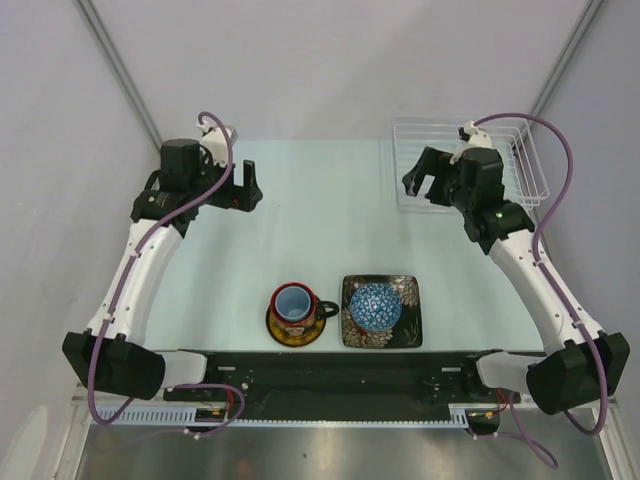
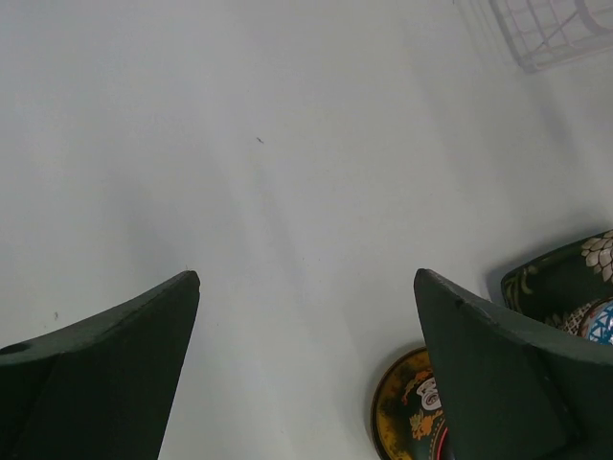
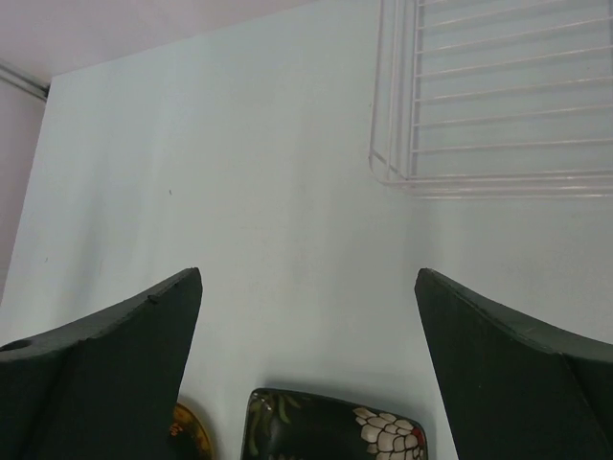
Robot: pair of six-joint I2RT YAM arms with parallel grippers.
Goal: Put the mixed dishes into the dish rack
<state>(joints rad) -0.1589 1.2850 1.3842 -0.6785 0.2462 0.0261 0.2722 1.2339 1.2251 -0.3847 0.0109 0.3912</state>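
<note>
We hold both pairs of jaws spread wide, clasping nothing and touching nothing. The left gripper hovers over bare table. The right gripper hangs just at the near-left corner of the dish rack.

From the right wrist, that rack corner lies ahead of the jaws and off toward the right finger. Its thin ribs run crosswise to the jaws' reach. In the overhead view the rack's long axis runs left to right across the table's far right corner.

The dishes sit behind both sets of jaws, back toward the arm bases and well apart from either gripper. The red mug, light blue inside, stands upright, mouth up, and its handle points toward the square plate. The mug rests on the round saucer. Just beside it the square plate lies flat, edges squared to the table, carrying the blue-patterned bowl mouth up at its middle. From the left wrist, saucer and plate peek out around the right finger.
</note>
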